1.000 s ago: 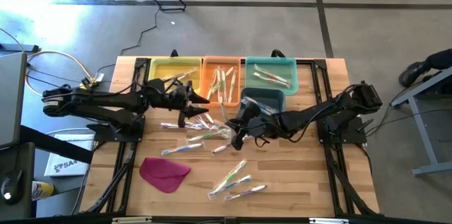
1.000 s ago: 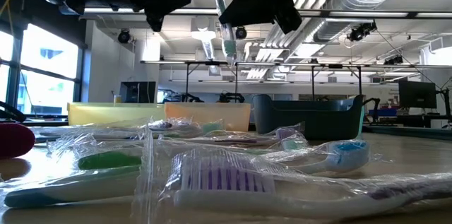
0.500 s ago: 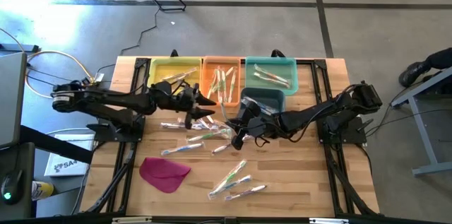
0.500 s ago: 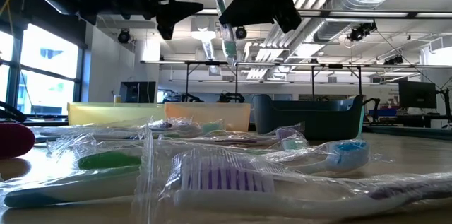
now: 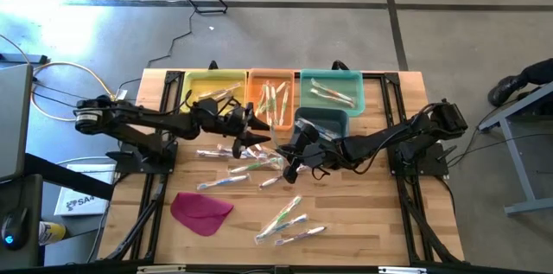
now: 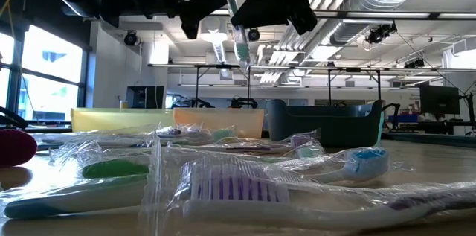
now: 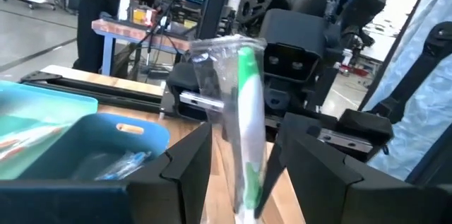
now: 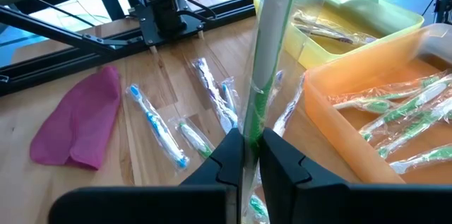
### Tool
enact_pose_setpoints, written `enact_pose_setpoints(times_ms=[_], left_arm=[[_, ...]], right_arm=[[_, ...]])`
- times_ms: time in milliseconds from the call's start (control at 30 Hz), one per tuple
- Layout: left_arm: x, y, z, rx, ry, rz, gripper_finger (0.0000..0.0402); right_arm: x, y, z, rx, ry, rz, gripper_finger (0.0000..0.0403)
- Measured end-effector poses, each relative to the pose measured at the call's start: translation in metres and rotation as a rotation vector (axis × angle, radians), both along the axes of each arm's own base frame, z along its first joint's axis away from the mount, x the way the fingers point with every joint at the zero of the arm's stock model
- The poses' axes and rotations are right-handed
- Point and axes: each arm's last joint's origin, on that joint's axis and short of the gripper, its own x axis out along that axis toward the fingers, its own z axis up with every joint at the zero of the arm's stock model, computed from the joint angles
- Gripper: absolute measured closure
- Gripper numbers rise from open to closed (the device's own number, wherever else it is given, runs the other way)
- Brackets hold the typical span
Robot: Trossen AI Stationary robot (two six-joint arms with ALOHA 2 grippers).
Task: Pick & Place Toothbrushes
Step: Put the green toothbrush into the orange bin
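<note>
The right gripper (image 8: 248, 155) pinches an upright green toothbrush (image 8: 267, 61) above the table's (image 5: 363, 222) centre. The left gripper (image 7: 240, 155), fingers spread either side of it, reaches in from nine o'clock. Loose toothbrushes (image 5: 289, 220) lie toward six; the bins (image 5: 273, 73) line the twelve o'clock edge.

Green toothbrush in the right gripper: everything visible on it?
The green toothbrush is a slim green-handled brush in a clear, glossy wrapper. It stands nearly upright, off the table, pinched near its middle by the shut right gripper. The left gripper sits open by its upper part; contact can't be confirmed. It hangs over the loose toothbrushes, in front of the orange bin.
</note>
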Motion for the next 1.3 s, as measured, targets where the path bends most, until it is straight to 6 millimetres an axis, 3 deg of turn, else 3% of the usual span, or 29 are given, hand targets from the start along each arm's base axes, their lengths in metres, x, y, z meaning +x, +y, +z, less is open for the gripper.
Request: enact_pose_setpoints(times_ms=[233,500,1300], left_arm=[[0.005,-0.002,0.001,0.003,0.001,-0.032,0.0230],[0.007,-0.019,0.001,0.082,-0.021,-0.017,0.0230],[0.016,-0.018,-0.010,0.064,-0.012,0.035,0.0230]], right_arm=[[0.000,-0.001,0.000,0.000,0.002,-0.001,0.0383],[0.001,-0.005,0.000,0.004,0.004,-0.008,0.0383],[0.001,-0.005,0.000,0.016,0.003,0.005,0.0383]])
